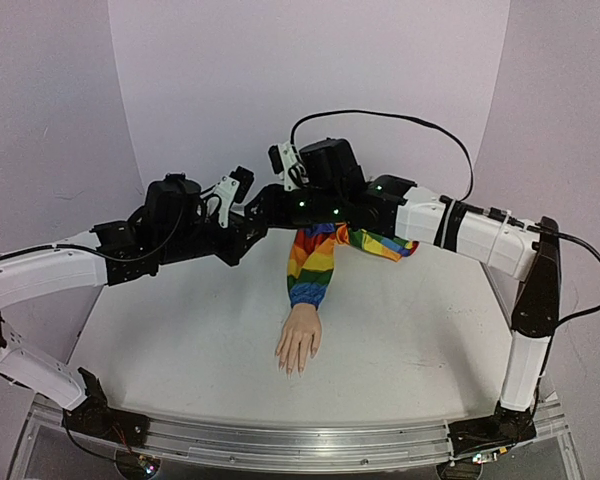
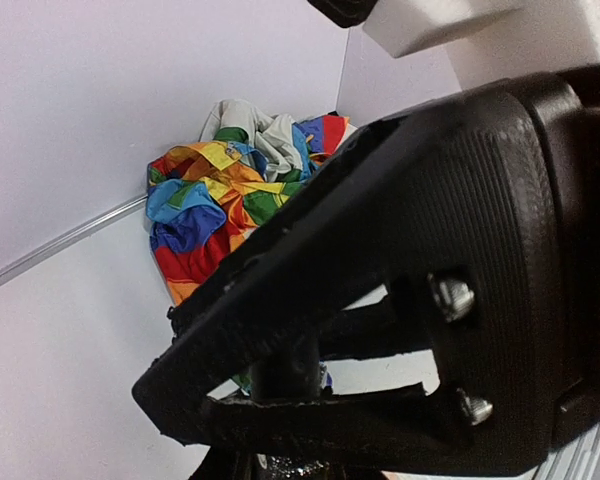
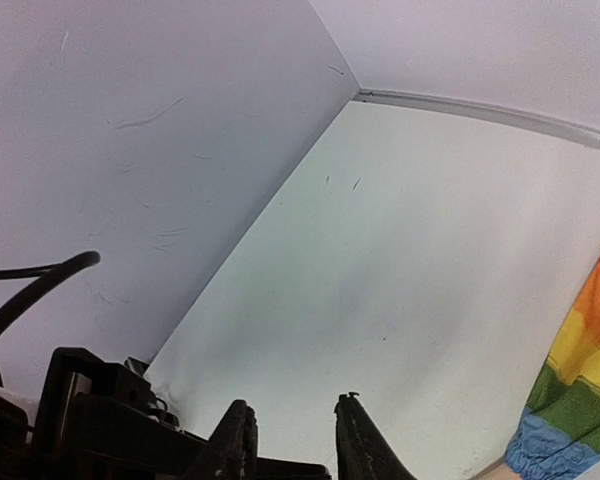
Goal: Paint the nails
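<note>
From above, the pale skin-toned mannequin hand (image 1: 300,338) lay flat near the middle of the white counter (image 1: 420,350). Its fingers pointed to the near edge, and the tiny nails (image 1: 292,368) were at their tips. The white-and-black left arm (image 1: 40,275) and right arm (image 1: 480,235) both reached inward and far. Their wrists crowded together over the far end of the rainbow-striped cloth sleeve (image 1: 313,265), well apart from the nails.

In the left wrist view, the left pincer (image 2: 270,395) stood around a small glittery object. A dark round shape (image 2: 280,375) showed between the right pincer's fingers, but I could not tell what it was or whether it was gripped. The sleeve lay bunched beyond.

In the right wrist view, the right pincer (image 3: 292,440) stood narrow, with a dark piece between its tips, above bare counter and left of the sleeve.

The likely troubles were these. With the wrists so close, one could knock the other. A finger could also snag the loose cloth and drag the hand, shifting the nails off target.
</note>
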Controlling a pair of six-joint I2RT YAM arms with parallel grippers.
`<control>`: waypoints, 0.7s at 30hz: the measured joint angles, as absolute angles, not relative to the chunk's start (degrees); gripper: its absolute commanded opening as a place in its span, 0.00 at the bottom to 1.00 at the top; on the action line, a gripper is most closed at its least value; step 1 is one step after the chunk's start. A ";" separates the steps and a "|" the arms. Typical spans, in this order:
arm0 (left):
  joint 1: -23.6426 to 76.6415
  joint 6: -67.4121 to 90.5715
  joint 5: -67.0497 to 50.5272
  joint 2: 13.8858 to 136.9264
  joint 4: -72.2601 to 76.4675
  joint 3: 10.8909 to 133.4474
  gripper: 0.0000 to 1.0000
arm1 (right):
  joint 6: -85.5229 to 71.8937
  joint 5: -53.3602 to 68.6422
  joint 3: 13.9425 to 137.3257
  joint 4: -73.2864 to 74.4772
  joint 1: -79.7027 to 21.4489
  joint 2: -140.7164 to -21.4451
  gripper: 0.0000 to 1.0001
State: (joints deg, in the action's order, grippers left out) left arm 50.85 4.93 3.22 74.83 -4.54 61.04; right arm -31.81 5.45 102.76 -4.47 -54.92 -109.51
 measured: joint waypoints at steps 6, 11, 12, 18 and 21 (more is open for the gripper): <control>50.78 5.98 1.50 75.07 -5.08 61.06 0.00 | -30.22 6.17 102.04 -4.82 -54.89 -109.23 0.00; 50.22 6.00 -7.35 74.30 -6.15 61.06 0.00 | -25.04 15.81 96.99 -6.07 -53.06 -105.47 0.00; 49.87 6.20 -10.28 73.84 -6.04 61.06 0.00 | -23.62 19.90 95.64 -7.07 -52.34 -104.31 0.00; 49.04 9.04 -29.87 71.05 -3.95 61.12 0.00 | -16.43 47.07 88.64 -14.74 -49.76 -98.76 0.00; 49.08 11.68 -35.00 70.61 -3.51 61.08 0.00 | -16.08 51.62 86.59 -17.82 -49.82 -97.60 0.00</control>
State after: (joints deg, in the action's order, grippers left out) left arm 49.08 11.68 -35.00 70.61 -3.51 61.08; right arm -16.08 51.62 86.59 -17.82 -49.82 -97.60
